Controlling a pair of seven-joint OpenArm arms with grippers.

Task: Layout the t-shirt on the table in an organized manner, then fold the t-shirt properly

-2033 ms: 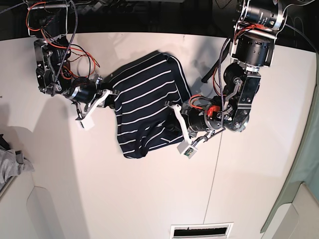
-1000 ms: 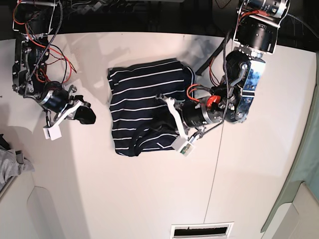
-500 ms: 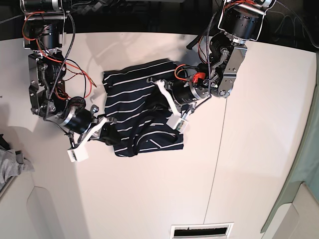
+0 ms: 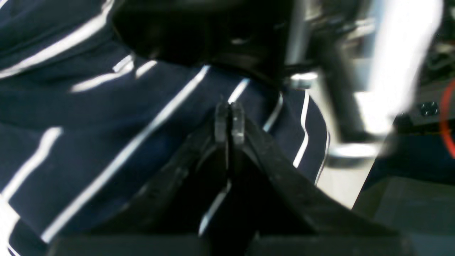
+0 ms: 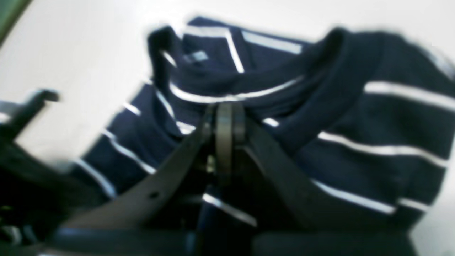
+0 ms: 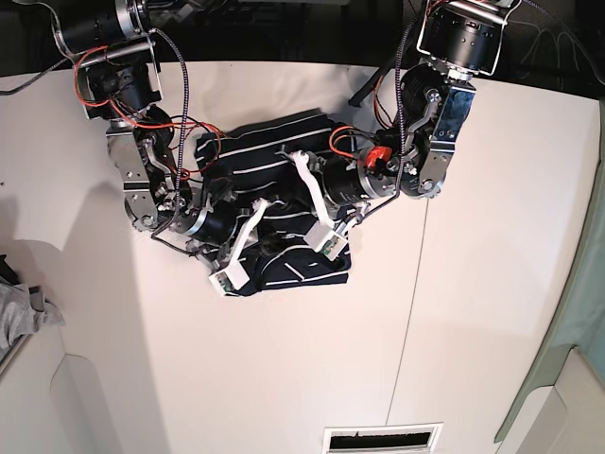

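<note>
The t-shirt (image 6: 284, 175), dark navy with thin white stripes, lies bunched in a rough heap on the white table (image 6: 473, 312). Both grippers are over it. In the base view my right gripper (image 6: 253, 227) comes in from the left onto the shirt's lower middle. My left gripper (image 6: 301, 206) reaches in from the right over its centre. The left wrist view shows the left gripper (image 4: 229, 106) shut, tips against striped fabric (image 4: 89, 117). In the right wrist view the right gripper (image 5: 227, 110) is shut just below the neckline (image 5: 320, 71). No clamped fold shows in either.
A small grey cloth (image 6: 19, 312) lies at the table's left edge. A thin dark seam (image 6: 406, 312) runs down the tabletop right of the shirt. A slotted vent (image 6: 383, 438) sits at the near edge. Cables hang from both arms at the back.
My right gripper swung from out on the left to the shirt's lower left edge, then onto its middle. The left gripper moved up along the shirt's right side. The shirt is more bunched.
</note>
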